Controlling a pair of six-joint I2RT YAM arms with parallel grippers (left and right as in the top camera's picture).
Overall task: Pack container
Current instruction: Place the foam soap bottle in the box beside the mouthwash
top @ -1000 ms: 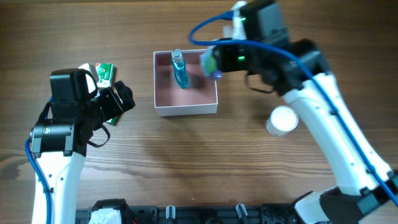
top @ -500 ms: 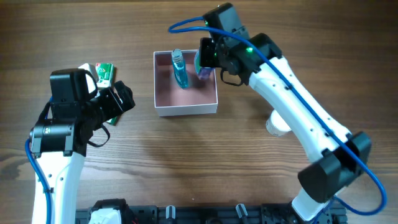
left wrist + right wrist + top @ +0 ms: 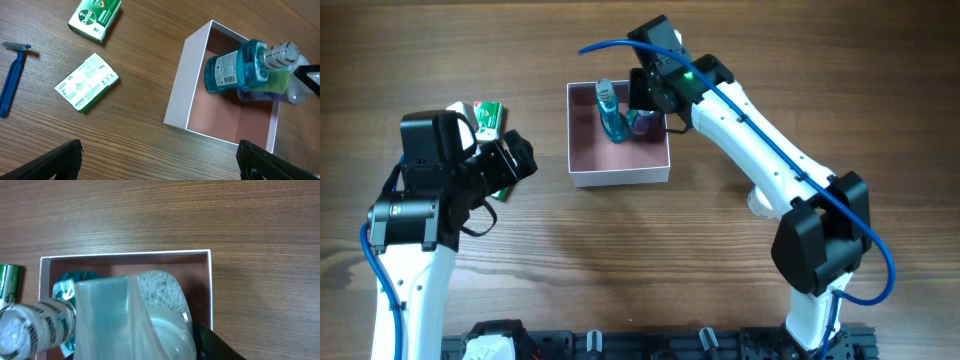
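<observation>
Prob. robot lab: wood-grain table (image 3: 620,250), blue cables (image 3: 600,44) (arm-mounted).

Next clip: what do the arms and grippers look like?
Left arm and right arm: white links, black joints, a blue cable along each. Left gripper and right gripper are black. A green light glows by the right wrist.

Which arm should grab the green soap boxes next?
Left. Its open left gripper hangs by the green soap boxes, while the right gripper is over the container holding a clear bottle.
</observation>
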